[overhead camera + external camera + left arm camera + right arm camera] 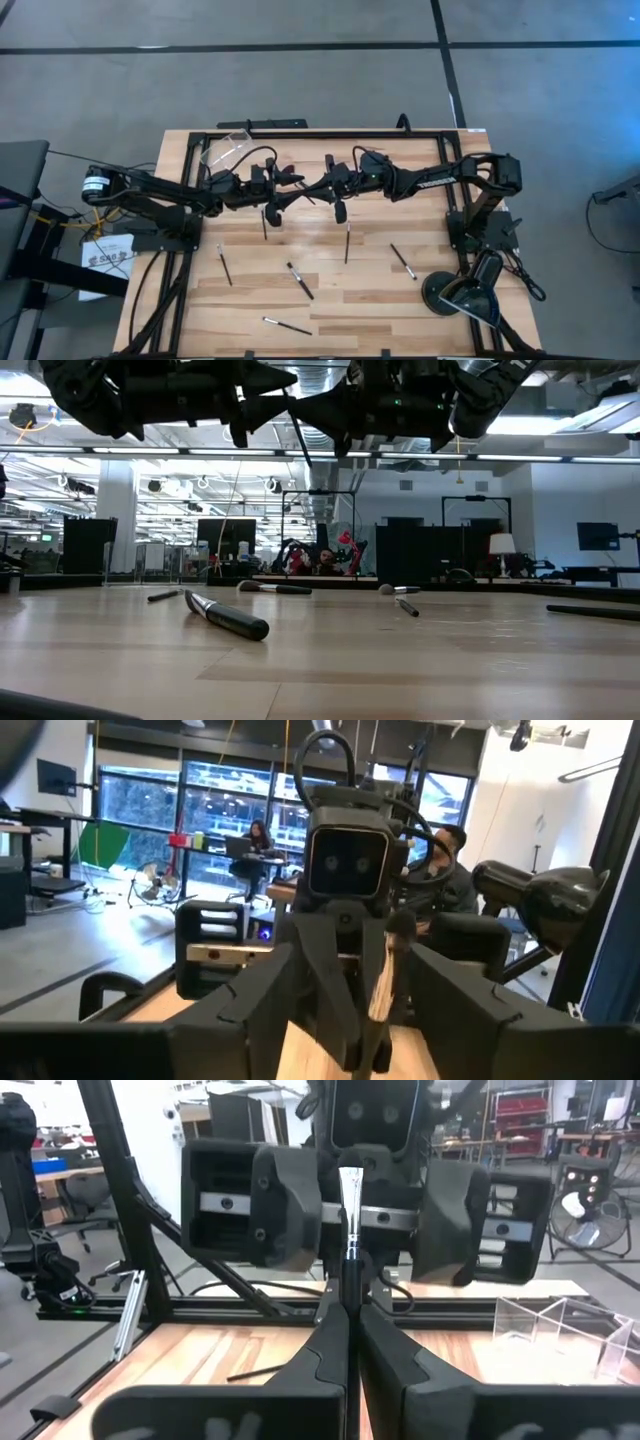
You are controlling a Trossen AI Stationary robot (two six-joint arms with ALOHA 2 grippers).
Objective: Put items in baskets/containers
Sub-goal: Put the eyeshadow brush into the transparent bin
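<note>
Both arms meet high above the table's middle. My right gripper [318, 187] [348, 1315] is shut on a slim makeup brush [350, 1200] [298, 430] with a silvery ferrule. My left gripper [288, 186] [360, 1010] faces it, open. Its fingers [255, 1205] stand on either side of the brush, and I see no touch. Several more brushes lie flat on the wood, among them one [347, 243], another [300, 280] and a third [287, 325]. The clear container [228, 148] [560, 1330] stands at the table's far left. My right gripper pinches the brush by its dark handle [350, 1275], just below the ferrule, between the two fingers. The fingers come level from the table's right and lie across the brush. The brush is lifted clear and stands tilted, its ferrule end past the fingertips.
A round black lamp base [450, 292] sits at the near right corner. A black frame rail [330, 130] runs along the table's far edge. In the low view, brushes [230, 618] [400, 603] lie on the wood under the arms. People sit in the room behind.
</note>
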